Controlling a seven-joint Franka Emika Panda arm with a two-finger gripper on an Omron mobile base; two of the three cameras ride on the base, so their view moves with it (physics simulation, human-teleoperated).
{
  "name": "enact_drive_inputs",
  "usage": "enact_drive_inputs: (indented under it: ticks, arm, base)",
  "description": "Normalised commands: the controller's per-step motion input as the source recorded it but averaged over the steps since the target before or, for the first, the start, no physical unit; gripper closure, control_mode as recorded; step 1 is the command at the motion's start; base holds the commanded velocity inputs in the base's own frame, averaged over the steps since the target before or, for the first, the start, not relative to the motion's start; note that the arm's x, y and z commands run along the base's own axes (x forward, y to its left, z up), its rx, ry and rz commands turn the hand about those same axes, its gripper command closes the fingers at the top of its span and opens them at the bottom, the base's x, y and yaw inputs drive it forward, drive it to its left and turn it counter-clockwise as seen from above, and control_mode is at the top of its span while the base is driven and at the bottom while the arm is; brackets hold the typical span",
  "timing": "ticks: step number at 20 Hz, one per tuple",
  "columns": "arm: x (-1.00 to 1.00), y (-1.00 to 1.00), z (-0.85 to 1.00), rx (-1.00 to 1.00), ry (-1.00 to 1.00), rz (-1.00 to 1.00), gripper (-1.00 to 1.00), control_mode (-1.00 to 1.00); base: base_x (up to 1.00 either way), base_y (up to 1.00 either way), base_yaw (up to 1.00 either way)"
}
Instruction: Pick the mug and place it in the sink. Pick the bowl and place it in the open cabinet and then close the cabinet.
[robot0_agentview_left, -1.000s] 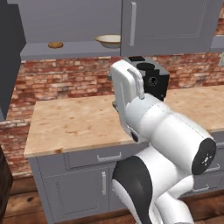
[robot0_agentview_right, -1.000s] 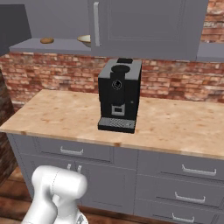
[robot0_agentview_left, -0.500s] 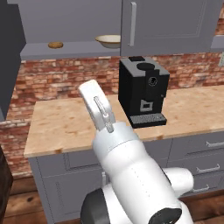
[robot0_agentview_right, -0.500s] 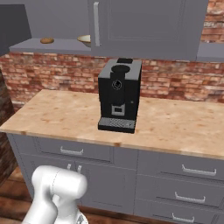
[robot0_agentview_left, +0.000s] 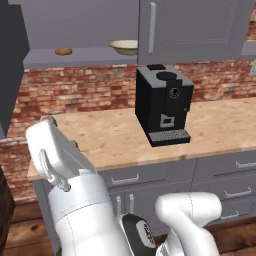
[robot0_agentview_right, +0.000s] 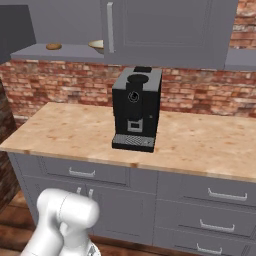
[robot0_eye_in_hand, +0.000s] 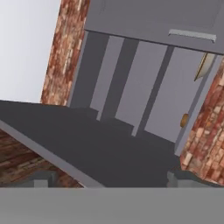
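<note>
Left base view: the bowl already sits on the shelf of the cabinet, beside a brown lump.

Right base view: a coffee machine stands below.

Hand view: the gripper is spread wide and empty, with the open dark door just ahead of it. I judge that closing is the step in hand; the next move needs contact with that door.

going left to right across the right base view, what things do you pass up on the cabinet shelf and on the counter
small brown round lump → bowl → silver door handle → black coffee machine
</note>
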Motion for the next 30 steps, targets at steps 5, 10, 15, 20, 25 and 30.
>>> enact_drive_inputs:
  ticks: [5, 10, 15, 20, 25, 30]
  arm:
    - [-0.01, 0.77, 0.0, -0.05, 0.0, 0.0, -1.0, -1.0]
    - [-0.06, 0.61, 0.0, 0.0, 0.0, 0.0, -1.0, -1.0]
    - [-0.01, 0.56, 0.0, 0.0, 0.0, 0.0, -1.0, -1.0]
    - [0.01, 0.53, -0.03, 0.0, 0.01, -0.02, -1.0, -1.0]
    - [0.19, 0.33, -0.07, 0.02, 0.04, -0.09, -1.0, -1.0]
    - [0.4, 0.2, -0.2, 0.05, 0.1, -0.13, -1.0, -1.0]
  base:
    - [0.0, 0.0, 0.0]
    - [0.0, 0.0, 0.0]
    - [0.0, 0.0, 0.0]
    - [0.0, 0.0, 0.0]
    - [0.0, 0.0, 0.0]
    - [0.0, 0.0, 0.0]
